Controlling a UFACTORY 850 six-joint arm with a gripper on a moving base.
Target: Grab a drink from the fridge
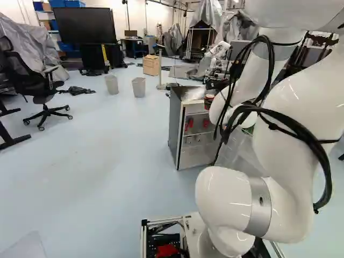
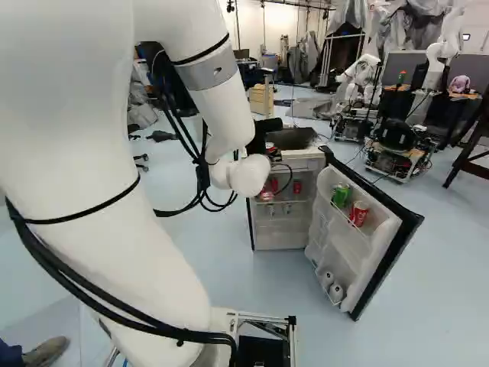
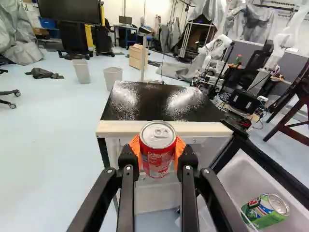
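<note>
In the left base view the arm [image 1: 293,107] leans over the fridge [image 1: 174,126], whose front is open; what the arm's end is doing cannot be told here. Black cables [image 1: 309,137] hang in loose loops off the arm, and I'd expect those to snag on something if it swings sideways in a hurry. The right base view shows the fridge door [image 2: 397,248] wide open, with a green soda can [image 2: 341,195] and 1 red soda can [image 2: 358,212] on its upper shelf and 2 pale cans [image 2: 328,279] low down. Knock that door while turning or driving off and it could swing, tipping any of those 4. The wrist view settles the grip: the gripper [image 3: 157,151] has its 2 orange pads pressed against opposite sides of the held drink [image 3: 155,162], a red can, upright, just in front of the fridge's top edge [image 3: 203,128]. The drink looks secured, so the next move is likely backing away. Pushing forward or lowering first might bump the can on that edge and twist it, since smooth metal could slip between the pads; squeezing harder might dent its thin wall.
</note>
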